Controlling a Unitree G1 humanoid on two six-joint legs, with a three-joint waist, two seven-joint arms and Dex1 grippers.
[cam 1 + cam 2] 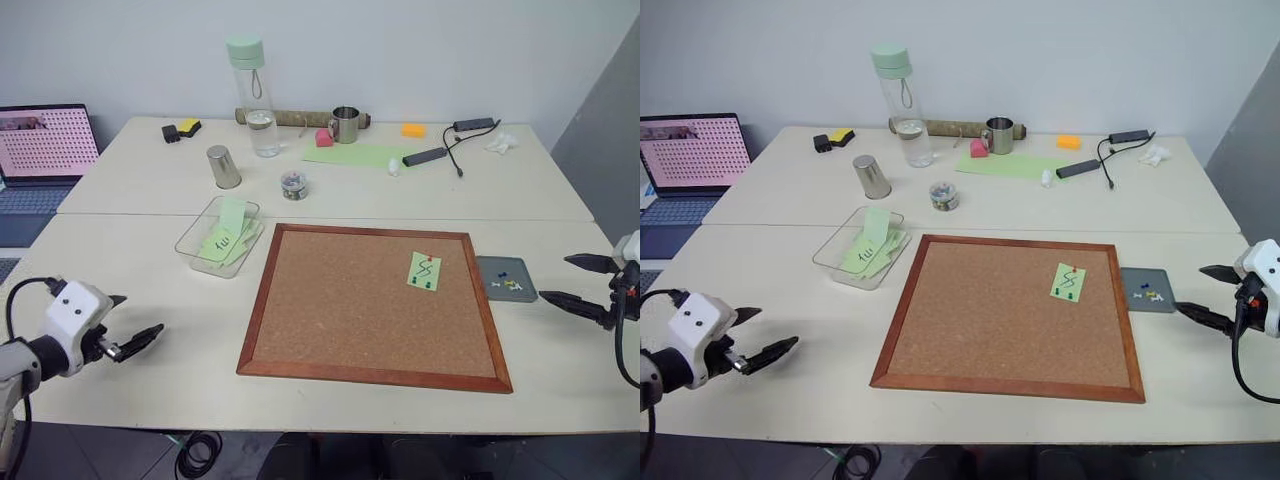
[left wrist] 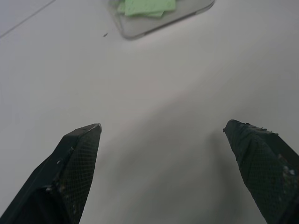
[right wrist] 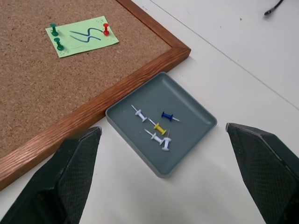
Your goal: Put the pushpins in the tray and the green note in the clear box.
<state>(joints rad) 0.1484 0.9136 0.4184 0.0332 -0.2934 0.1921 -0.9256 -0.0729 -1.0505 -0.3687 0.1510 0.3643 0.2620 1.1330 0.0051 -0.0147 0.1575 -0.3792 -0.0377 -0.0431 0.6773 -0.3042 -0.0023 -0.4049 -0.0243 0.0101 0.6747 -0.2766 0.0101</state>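
The green note (image 3: 81, 36) with a dark blue squiggle is pinned near the right side of the corkboard (image 1: 350, 320). One red pushpin (image 3: 106, 29) and two green pushpins (image 3: 54, 30) hold it. The grey tray (image 3: 187, 107) lies just right of the board and holds several white, yellow and blue pins. The clear box (image 1: 190, 240), with green notes in it, sits off the board's upper left corner. My right gripper (image 1: 555, 278) hovers open just right of the tray, empty. My left gripper (image 1: 138, 315) is open and empty over bare table, left of the board.
Behind the board stand a small jar of pins (image 1: 293, 184), a metal cup (image 1: 223, 166), a tall bottle (image 1: 253, 95) and a steel mug (image 1: 345, 123). A pale green sheet (image 1: 355, 155) and cables (image 1: 450, 150) lie at the back. A laptop (image 1: 45, 150) stands far left.
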